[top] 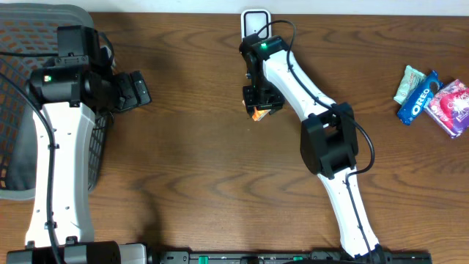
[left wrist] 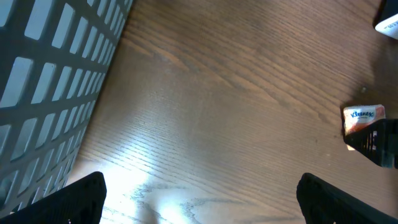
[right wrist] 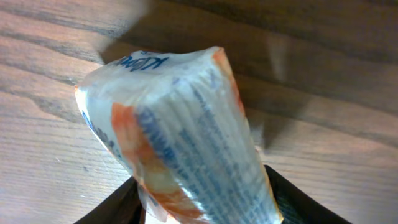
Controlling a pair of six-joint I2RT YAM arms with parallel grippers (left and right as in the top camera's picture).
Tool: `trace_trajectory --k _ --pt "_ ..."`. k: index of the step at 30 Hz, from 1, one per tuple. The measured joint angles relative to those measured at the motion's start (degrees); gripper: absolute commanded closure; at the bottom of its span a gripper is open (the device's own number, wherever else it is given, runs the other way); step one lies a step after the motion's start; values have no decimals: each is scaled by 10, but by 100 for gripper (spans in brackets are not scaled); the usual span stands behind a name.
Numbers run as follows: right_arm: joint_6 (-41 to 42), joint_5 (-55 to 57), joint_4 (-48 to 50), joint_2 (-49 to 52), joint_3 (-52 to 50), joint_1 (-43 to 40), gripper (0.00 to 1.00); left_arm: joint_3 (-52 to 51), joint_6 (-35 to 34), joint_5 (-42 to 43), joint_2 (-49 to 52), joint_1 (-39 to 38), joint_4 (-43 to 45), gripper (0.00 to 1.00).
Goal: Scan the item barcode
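Kleenex tissue pack (right wrist: pixel 180 137) is clamped between the right gripper (top: pixel 262 100) fingers, over the wooden table (top: pixel 190 169), just 12 o'clock of centre. A white device (top: pixel 255 18) is seen at 12 o'clock of the pack, at the table edge. Left gripper (left wrist: pixel 199 200) is held wide open at 9 o'clock, beside the mesh basket (top: pixel 18 88). Oreo pack (top: pixel 418 97) is seen at 3 o'clock.

— Where is your right gripper (top: pixel 260 106)?
— Just short of the white scanner (top: pixel 254 20), an orange packet (top: pixel 256 114) at its tips. Snack packs (top: pixel 419 98) lie well off to its right, the basket (top: pixel 15 154) far left.
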Motion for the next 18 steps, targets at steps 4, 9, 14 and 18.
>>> trace_trajectory --k 4,9,14,18 --pt "-34 -3 -2 -1 0 -9 48 0 0 0 0 0 0 2" --pt "-83 -31 -27 -2 0 -37 43 0 0 0 0 0 0 2" --pt "-105 -49 -64 -6 0 -58 17 0 0 0 0 0 0 2" --pt "-113 -46 -66 -30 0 -59 13 0 0 0 0 0 0 2"
